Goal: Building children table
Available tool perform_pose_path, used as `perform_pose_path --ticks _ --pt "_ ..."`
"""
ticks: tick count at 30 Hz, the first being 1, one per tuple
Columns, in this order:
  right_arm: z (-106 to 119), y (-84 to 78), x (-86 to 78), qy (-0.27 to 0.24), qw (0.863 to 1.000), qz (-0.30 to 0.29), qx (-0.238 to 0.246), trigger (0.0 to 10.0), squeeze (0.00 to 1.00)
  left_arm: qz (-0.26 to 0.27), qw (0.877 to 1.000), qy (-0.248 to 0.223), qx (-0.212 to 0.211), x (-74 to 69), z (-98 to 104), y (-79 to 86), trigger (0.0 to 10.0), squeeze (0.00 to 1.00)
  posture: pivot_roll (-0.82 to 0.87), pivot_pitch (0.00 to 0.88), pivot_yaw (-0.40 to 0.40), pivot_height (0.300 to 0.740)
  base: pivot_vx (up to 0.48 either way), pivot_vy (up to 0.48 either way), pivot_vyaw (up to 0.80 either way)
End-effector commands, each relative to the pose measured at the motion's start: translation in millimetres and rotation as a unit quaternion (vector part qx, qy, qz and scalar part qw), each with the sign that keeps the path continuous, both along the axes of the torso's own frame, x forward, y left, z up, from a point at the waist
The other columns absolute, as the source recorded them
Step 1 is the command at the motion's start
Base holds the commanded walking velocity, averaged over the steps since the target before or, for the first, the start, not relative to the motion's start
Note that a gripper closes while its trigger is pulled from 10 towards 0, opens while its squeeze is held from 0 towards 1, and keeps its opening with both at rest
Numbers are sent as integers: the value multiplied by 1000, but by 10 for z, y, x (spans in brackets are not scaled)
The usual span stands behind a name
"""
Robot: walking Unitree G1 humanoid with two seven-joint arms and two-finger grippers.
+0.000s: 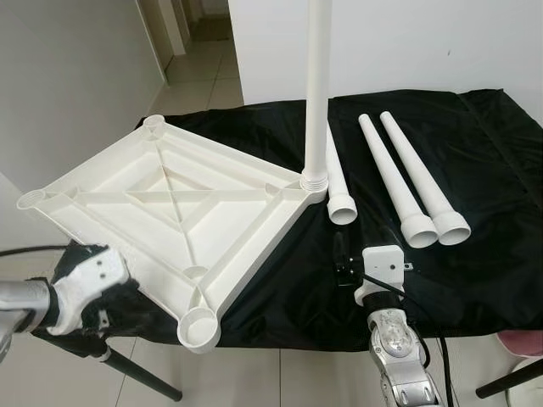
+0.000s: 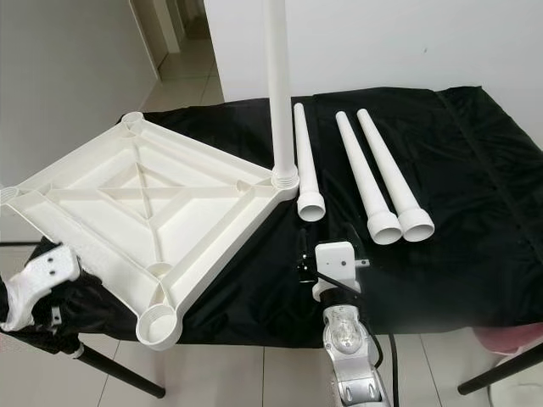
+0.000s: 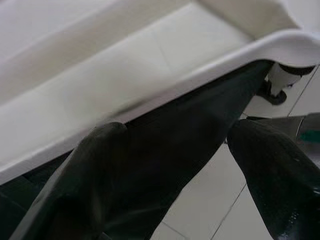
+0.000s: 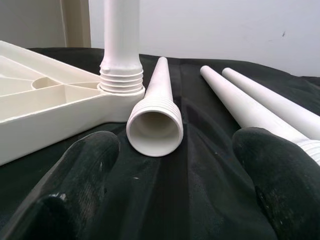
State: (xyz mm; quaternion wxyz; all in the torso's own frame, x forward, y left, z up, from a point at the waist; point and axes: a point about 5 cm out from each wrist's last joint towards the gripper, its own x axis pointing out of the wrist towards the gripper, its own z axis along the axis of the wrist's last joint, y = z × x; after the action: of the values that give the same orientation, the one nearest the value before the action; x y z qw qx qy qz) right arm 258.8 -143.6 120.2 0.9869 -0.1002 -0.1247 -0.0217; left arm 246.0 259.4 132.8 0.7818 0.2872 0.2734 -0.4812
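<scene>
Right gripper (image 4: pixel 170 165): released, its fingers spread wide and holding nothing, low over the black cloth (image 1: pixel 475 254) and aimed at the open threaded end of the nearest loose leg.
Left gripper (image 3: pixel 165 150): also released, at the near left edge, just under the tabletop's rim.
Tabletop (image 1: pixel 170 203): upside down on the left, overhanging the near left edge.
Fitted leg (image 1: pixel 316 93): upright in the right corner socket.
Nearest loose leg (image 1: pixel 338 182): just right of that socket.
Other two legs (image 1: pixel 411 182): side by side further right.
Your step: move forward, straddle the threaded collar squarely, then grip behind the threads so it won't roll.
</scene>
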Motion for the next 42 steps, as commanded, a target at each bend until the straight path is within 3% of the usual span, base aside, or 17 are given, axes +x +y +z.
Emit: perform_pose_path --ticks 1,18,30,42 --pt "-11 44 11 0 1000 11 7 10000 0 -57 997 53 10 -53 -24 20 10000 0 -24 20 99 740 0 0 0" --pt "-28 16 -33 2 1000 3 6 10000 0 -53 998 4 20 141 67 55 10000 0 -40 28 104 740 0 0 0" --pt "-12 12 -18 0 1000 2 4 10000 0 -96 994 1 44 210 -93 -57 10000 0 -44 42 105 740 0 0 0" --pt "10 -11 -7 -3 1000 -5 3 10000 0 -120 992 -8 47 323 -112 -157 10000 0 -66 58 126 740 0 0 0"
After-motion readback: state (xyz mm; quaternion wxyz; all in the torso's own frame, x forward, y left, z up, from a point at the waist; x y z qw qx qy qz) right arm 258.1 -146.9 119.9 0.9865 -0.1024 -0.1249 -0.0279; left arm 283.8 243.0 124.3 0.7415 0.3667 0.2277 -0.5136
